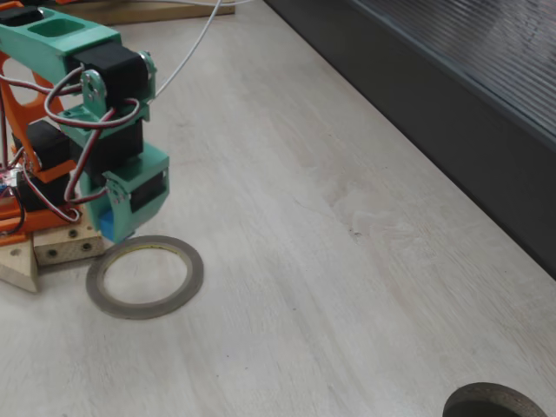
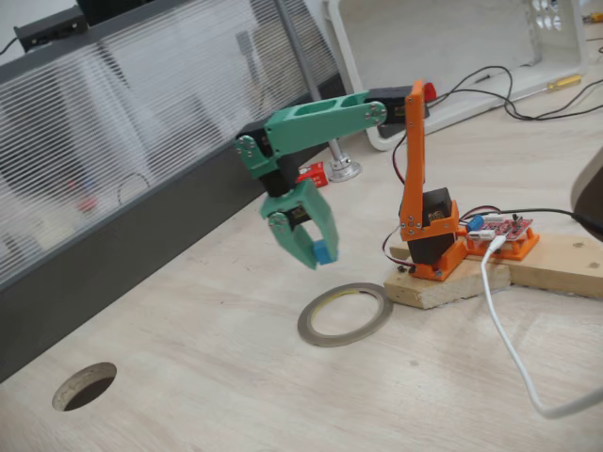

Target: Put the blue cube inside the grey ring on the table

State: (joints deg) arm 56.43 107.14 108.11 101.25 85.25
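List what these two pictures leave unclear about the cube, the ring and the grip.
- Blue cube: mostly covered by the gripper in one fixed view; one face shows in the other.
- Whether the cube hangs over the grey ring opening or its rim: neither angle settles it.
- Round hole in the table: cut off by the bottom edge in one view.
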